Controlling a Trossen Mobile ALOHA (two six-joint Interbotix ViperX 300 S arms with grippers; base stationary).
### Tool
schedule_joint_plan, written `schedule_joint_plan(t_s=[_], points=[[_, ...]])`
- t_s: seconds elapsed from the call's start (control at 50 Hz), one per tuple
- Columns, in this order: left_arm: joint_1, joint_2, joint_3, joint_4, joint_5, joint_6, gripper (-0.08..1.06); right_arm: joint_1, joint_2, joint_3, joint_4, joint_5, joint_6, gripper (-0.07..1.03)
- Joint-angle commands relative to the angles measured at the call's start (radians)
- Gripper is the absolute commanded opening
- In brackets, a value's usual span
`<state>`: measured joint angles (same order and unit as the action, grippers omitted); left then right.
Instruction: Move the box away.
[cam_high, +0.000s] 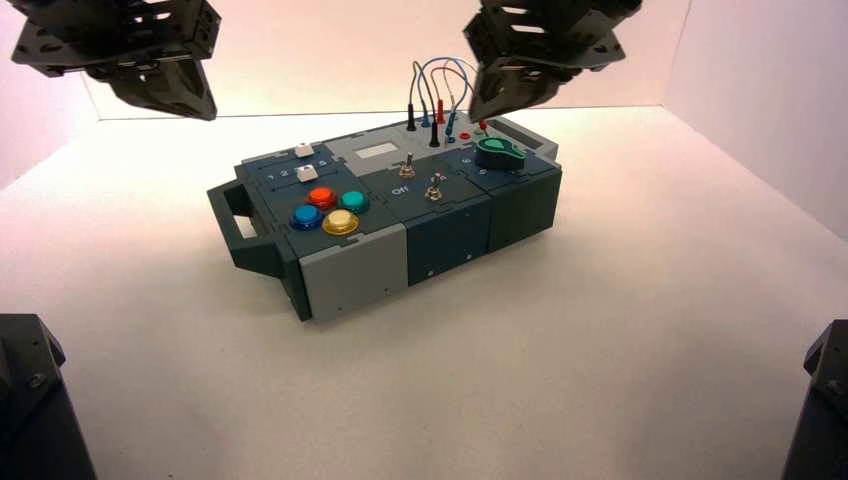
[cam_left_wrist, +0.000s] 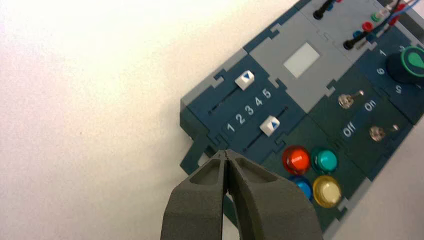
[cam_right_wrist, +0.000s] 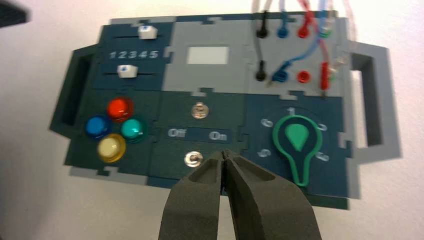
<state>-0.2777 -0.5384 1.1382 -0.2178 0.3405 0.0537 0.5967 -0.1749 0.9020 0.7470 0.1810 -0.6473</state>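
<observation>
The box (cam_high: 440, 235) lies turned at an angle in the middle of the white table, with its dark handle (cam_high: 240, 225) toward the left. It carries a red, a teal, a blue and a yellow button (cam_high: 340, 221), two toggle switches, a green knob (cam_high: 499, 153) and looped wires (cam_high: 440, 90). My left gripper (cam_high: 195, 108) hangs high above the table's far left, shut and holding nothing. In the left wrist view the left gripper (cam_left_wrist: 227, 154) is over the box (cam_left_wrist: 325, 45) at its handle end. My right gripper (cam_right_wrist: 223, 152), also shut and holding nothing, hovers above the box (cam_right_wrist: 200, 77) near the toggles marked Off and On.
White walls close in the table behind and on both sides. The arms' dark bases stand at the near left corner (cam_high: 35, 400) and near right corner (cam_high: 825, 400). Bare tabletop surrounds the box on every side.
</observation>
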Motion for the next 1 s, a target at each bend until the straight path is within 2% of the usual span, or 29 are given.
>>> schedule_joint_plan(t_s=[0.02, 0.28, 0.7, 1.0], points=[[-0.006, -0.057, -0.006, -0.021, 0.032, -0.003, -0.03, -0.035, -0.011, -0.012, 0.002, -0.003, 0.002, -0.02], [-0.011, -0.104, -0.012, -0.040, 0.077, -0.003, -0.03, -0.077, 0.005, -0.025, 0.002, 0.000, 0.002, -0.02], [-0.041, -0.015, -0.012, -0.087, 0.140, -0.003, -0.03, -0.155, 0.052, -0.083, 0.002, 0.012, 0.002, -0.02], [-0.048, 0.074, -0.023, -0.097, 0.186, -0.003, -0.03, -0.199, 0.098, -0.129, -0.005, 0.023, -0.003, -0.02]])
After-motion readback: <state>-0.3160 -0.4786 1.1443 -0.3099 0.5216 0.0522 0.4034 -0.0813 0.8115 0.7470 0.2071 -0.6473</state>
